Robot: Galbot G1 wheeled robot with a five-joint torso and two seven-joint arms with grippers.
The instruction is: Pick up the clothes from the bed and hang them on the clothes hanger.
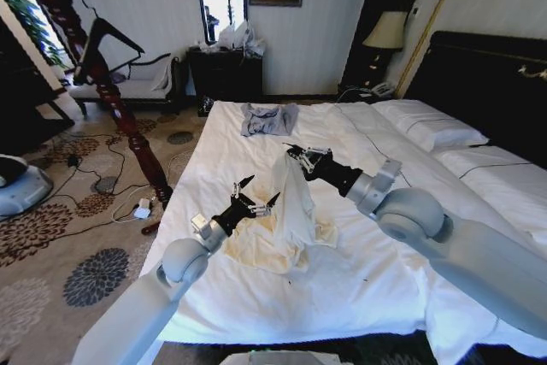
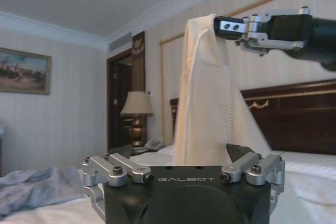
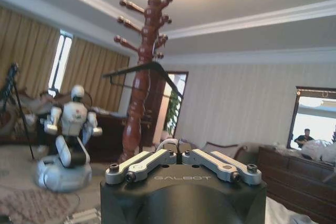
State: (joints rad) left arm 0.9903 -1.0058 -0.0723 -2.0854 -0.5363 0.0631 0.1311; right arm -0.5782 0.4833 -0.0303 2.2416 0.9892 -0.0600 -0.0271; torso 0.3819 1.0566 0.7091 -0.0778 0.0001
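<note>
Right gripper (image 1: 297, 155) clamped on cream shirt (image 1: 291, 211), peak lifted, hem on bed (image 1: 359, 279). Left gripper (image 1: 254, 197) spread beside the drape. Raise higher, clear sheets before swinging toward hanger (image 1: 109, 36).

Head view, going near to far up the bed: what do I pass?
Open left hand → cream long-sleeved shirt lifted by the shut right hand → crumpled blue-grey garment → dark wooden dresser beyond the white bed.

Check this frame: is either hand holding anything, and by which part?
The right hand pinches the cream shirt by its lifted top edge; the left hand is open, holding nothing.
</note>
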